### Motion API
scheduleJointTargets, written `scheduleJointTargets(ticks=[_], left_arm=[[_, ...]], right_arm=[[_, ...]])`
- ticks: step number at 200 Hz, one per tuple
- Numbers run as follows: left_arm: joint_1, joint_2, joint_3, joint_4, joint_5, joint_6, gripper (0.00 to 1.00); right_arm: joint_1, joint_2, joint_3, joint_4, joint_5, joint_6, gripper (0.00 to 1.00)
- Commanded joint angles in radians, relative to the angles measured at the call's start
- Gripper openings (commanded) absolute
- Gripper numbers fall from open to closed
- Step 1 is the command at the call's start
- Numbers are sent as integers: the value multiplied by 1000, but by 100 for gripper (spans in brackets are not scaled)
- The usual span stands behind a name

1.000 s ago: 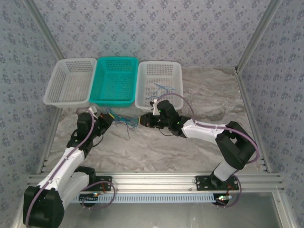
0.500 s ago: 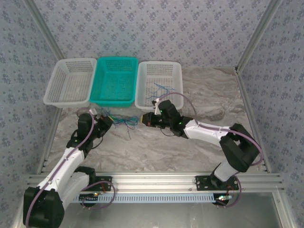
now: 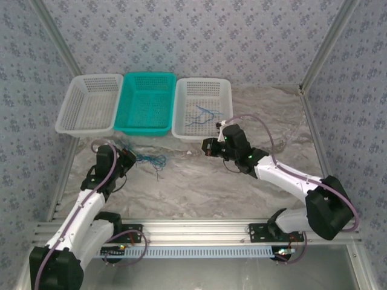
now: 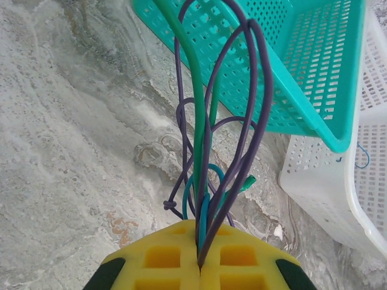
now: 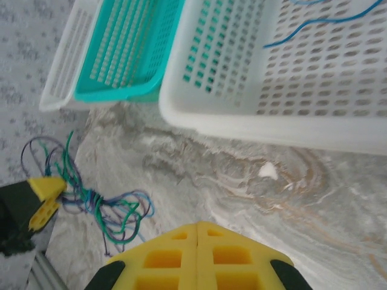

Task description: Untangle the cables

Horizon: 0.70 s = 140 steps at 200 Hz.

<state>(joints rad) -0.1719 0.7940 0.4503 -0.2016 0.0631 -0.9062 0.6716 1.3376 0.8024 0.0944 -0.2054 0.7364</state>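
A tangle of thin green, blue and dark purple cables [image 3: 149, 160] is held up over the marble table in front of the teal basket. My left gripper [image 3: 125, 158] is shut on one end of it. In the left wrist view the cables [image 4: 202, 151] loop up out of the closed yellow jaws of the left gripper [image 4: 199, 228]. My right gripper [image 3: 207, 147] sits to the right of the tangle, apart from it. In its own view the right gripper [image 5: 198, 226] is shut with nothing between the jaws, and the cables [image 5: 103, 208] lie off to the left. A separate blue cable [image 3: 202, 115] rests in the right white basket.
Three baskets stand in a row at the back: a white one [image 3: 66, 115], a teal one [image 3: 143, 129] and a second white one [image 3: 199, 135]. Patterned walls close in both sides. An aluminium rail [image 3: 193, 228] runs along the near edge.
My right gripper has drawn back to the right, away from the tangle, and holds nothing. The left gripper has pulled slightly left and toward the near edge, taking the bundle along.
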Motion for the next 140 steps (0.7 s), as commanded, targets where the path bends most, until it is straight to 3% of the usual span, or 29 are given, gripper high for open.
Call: scheduleJointTargets(ticks=[1,16,48,110,140], left_arm=[[5,15,4,72,37,2,0],[6,22,4,98,63,1,0],[6,16,4,142,116,-9,0],[5,13,7,176,161,-33,0],[6,4,3,169,164,-34,0]], right_arm=[[59,68,49,9,-134,-40,15],[99,116,49,80,-151,-2,31],[122,207,73,183,-183,36,39],[110,336,130,314,-255,92,41],[111,357,140,323,-251,87,37]])
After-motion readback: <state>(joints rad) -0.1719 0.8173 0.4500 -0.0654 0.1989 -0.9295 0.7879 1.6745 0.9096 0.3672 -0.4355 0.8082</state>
